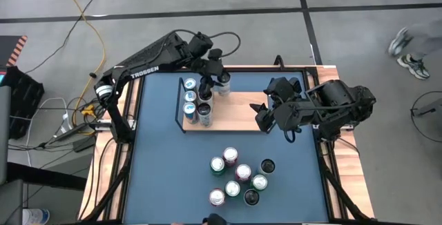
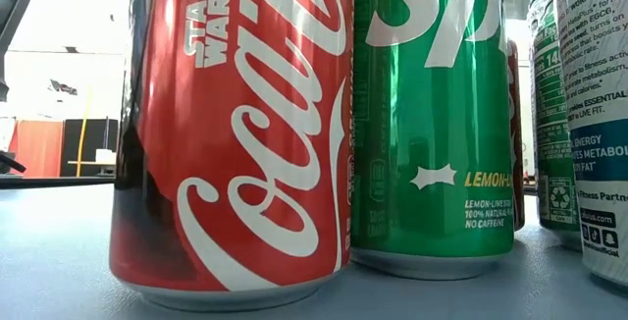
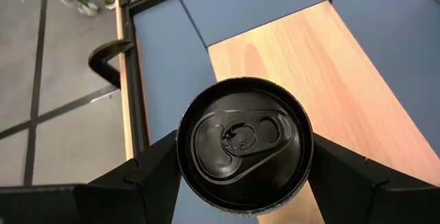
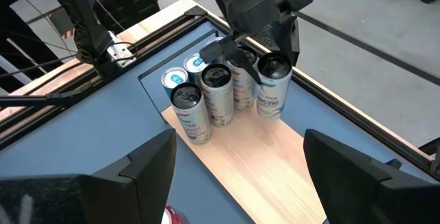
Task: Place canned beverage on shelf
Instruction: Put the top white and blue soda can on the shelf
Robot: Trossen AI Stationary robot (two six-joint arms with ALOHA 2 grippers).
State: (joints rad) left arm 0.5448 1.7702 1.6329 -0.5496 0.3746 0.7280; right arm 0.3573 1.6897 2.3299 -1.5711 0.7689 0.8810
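The shelf [image 1: 235, 111] is a light-wood board with a black wire rail at its left end, lying on the blue table. Several cans [image 1: 190, 104] stand upright on that left end. My left gripper [image 1: 221, 80] is shut on a black-topped can with a white and teal label [image 4: 270, 90], upright at the board's far edge beside the group. Whether the can's base touches the board I cannot tell. My right gripper [image 1: 266, 114] hovers open over the board's right end with nothing between its fingers [image 4: 148, 165]. My left gripper pinches the can's upper side wall [image 3: 189, 183], just below the rim, between its two fingers on opposite sides. The fingers [image 4: 237, 45] come slanting down from the table's far left. The can stays upright with its black top [image 3: 244, 138] facing up.
Several loose cans [image 1: 238, 177] stand in a cluster on the blue table near its front edge; the low view shows a red cola can [image 2: 235, 133] and a green lemon-lime can [image 2: 432, 114] among them. The board's middle [image 4: 275, 162] is bare wood. A raised black border [image 1: 131, 128] frames the table.
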